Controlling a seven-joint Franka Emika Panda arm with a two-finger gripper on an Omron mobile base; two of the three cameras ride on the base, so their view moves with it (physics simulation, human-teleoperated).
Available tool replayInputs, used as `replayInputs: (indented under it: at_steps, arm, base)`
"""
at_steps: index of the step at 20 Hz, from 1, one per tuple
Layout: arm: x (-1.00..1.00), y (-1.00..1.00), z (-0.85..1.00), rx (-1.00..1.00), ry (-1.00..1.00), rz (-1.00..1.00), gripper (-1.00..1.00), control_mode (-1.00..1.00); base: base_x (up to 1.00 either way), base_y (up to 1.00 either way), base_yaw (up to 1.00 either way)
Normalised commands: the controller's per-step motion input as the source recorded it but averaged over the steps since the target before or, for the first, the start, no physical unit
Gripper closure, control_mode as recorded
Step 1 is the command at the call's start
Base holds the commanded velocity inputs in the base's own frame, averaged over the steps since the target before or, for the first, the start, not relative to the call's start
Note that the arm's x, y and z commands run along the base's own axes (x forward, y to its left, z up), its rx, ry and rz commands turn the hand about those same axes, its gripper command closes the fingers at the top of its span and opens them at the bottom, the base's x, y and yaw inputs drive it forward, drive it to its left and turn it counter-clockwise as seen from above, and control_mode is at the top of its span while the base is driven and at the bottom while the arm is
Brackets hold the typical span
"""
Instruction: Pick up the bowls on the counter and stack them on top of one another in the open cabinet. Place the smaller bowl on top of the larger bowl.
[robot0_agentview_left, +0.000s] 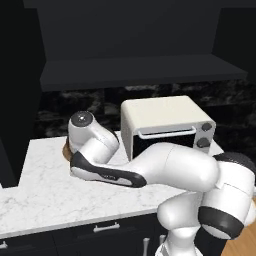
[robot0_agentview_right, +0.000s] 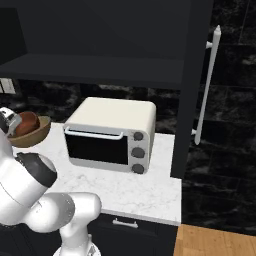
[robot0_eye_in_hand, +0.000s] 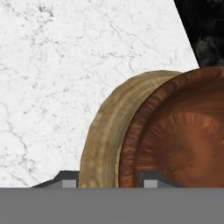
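Counter (robot0_agentview_left: 40, 185), left end: the tan bowl (robot0_eye_in_hand: 103, 140) with the brown bowl (robot0_eye_in_hand: 183, 131) resting in it, already nested but not yet shelved. The claw (robot0_eye_in_hand: 109, 181) straddles their rims, fingertips apart, one tip outside the tan wall, one inside the brown bowl. The toaster oven (robot0_agentview_right: 110, 135) stands to the right. The cabinet (robot0_agentview_right: 95, 67) shelf above awaits the bowls.
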Motion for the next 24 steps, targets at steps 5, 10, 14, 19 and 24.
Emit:
replayInputs:
  at_steps: [5,10,14,19,24]
  arm:
    - [-0.60,-0.12,1.00,-0.05,-0.17,0.10,1.00,-1.00]
    - [-0.13,-0.23,1.00,-0.01,-0.13,0.05,1.00,-1.00]
    - [-0.04,-0.26,1.00,0.00,-0.06,0.02,1.00,-1.00]
    - [0.07,-0.35,1.00,0.00,-0.08,0.00,1.00,-1.00]
    - [0.41,-0.52,1.00,0.00,-0.10,0.00,1.00,-1.00]
  base:
    - [0.00,0.00,0.00]
    - [0.00,0.00,0.00]
    - [0.00,0.00,0.00]
    - [0.00,0.00,0.00]
    - [0.00,0.00,0.00]
